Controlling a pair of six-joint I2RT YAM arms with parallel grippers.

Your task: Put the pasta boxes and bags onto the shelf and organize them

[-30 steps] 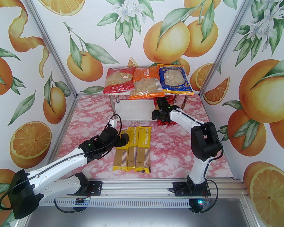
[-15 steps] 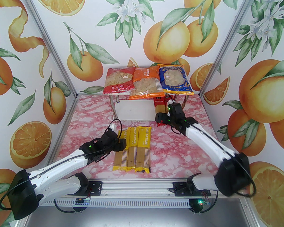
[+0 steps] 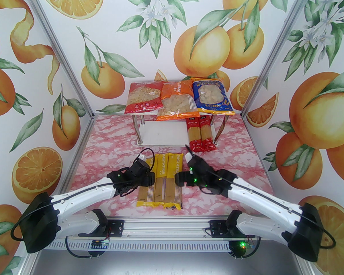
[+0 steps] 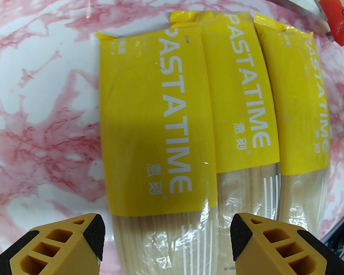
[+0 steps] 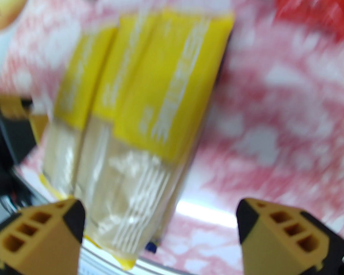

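A: Orange-print walls ring a pink marbled surface. How far along is the shelving?

B: Past halfway, I'd say. At 12 o'clock stands the shelf. Its top board carries the red bag, orange bag and blue bag, side by side from 9 to 3 o'clock. Two red packs lie touching at the lower board's 3 o'clock end, their near ends poking past the front edge.

A: What's left?

B: Three yellow packs, flat and touching in a row mid-surface, lengths pointing at 12. A dark sliver peeks from under the row's near end at 5 o'clock, and I can't tell what it is.

A: And the grippers?

B: Left gripper hangs over the row's 9 o'clock side, fingers spread either side of the leftmost pack, gripping nothing. Right gripper sits at the 3 o'clock side, also spread and empty. Its camera is blurred.

A: Anything in the way?

B: The lower board is bare from its 9 o'clock end to the middle, so there's room. But the top board overhangs it and chrome legs flank the front, so each pack likely has to slide in low. The packs touch, leaving little gap for a finger. The grippers are also near each other across the row and could crowd.
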